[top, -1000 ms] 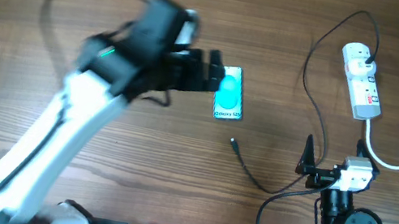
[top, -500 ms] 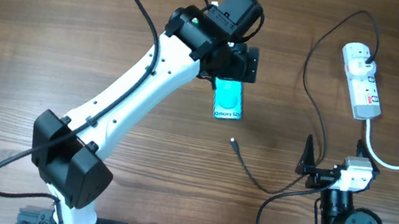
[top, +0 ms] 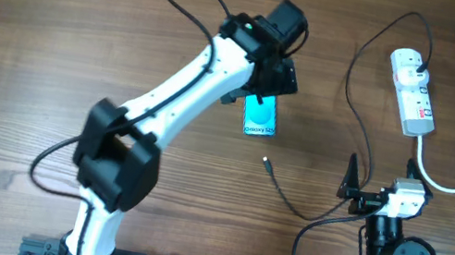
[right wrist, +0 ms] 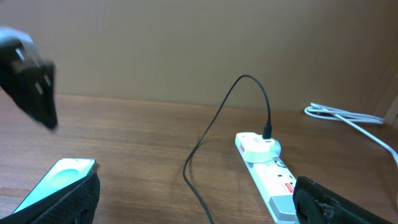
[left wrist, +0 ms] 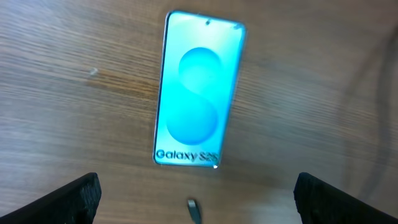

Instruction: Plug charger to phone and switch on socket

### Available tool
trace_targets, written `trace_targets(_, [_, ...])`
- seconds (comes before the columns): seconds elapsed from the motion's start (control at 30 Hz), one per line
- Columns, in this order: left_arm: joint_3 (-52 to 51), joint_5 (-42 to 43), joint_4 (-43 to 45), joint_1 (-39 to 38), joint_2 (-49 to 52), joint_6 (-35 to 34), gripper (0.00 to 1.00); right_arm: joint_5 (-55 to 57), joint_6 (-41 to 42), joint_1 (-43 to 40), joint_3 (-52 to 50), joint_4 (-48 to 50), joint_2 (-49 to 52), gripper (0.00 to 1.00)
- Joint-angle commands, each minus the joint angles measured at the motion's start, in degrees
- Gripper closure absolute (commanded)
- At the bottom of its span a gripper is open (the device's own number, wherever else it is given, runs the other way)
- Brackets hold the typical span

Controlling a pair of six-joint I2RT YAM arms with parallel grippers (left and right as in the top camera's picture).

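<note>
The wooden table (top: 40, 19) spreads beneath me. My left arm (top: 187, 92) reaches across it, and my left gripper (top: 271, 81) hangs over the far end of the phone (top: 260, 114), jaws wide apart and empty. My right gripper (top: 381, 181) sits near my base, jaws likewise spread, holding nothing. The socket (top: 412, 93) lies far right. The charger (top: 354, 103) trails from it, and its tip (top: 266, 163) lies near the phone's "Galaxy" end, not touching.

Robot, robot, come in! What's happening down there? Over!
Left gripper open, hovering over phone. Right gripper open, holding nothing. Charger tip lies short of phone, not plugged. Nothing between them. Over.
</note>
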Motion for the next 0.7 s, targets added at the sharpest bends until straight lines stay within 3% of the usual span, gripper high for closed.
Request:
trace_targets(0.0, [0.52,-2.97,0.5,-1.38,4.26,-1.57,0.0,-0.09,0.7,-0.31,-0.04,0.17,-0.09,0.0])
trace_targets(0.27, [0.5,-4.17,2.43,-3.67,5.99,2.16,0.0,-0.09,0.72,-0.31,-0.04,0.17,-0.09,0.0])
trace_targets(0.43, [0.5,-11.3,2.67,-4.85,6.01,2.08,0.0,-0.09,0.72,-0.31,-0.04,0.17,-0.09,0.0])
trace_targets(0.67, [0.5,-11.5,3.93,-4.35,6.71,1.44,0.0,-0.09,0.72,-0.31,-0.04,0.17,-0.09,0.0])
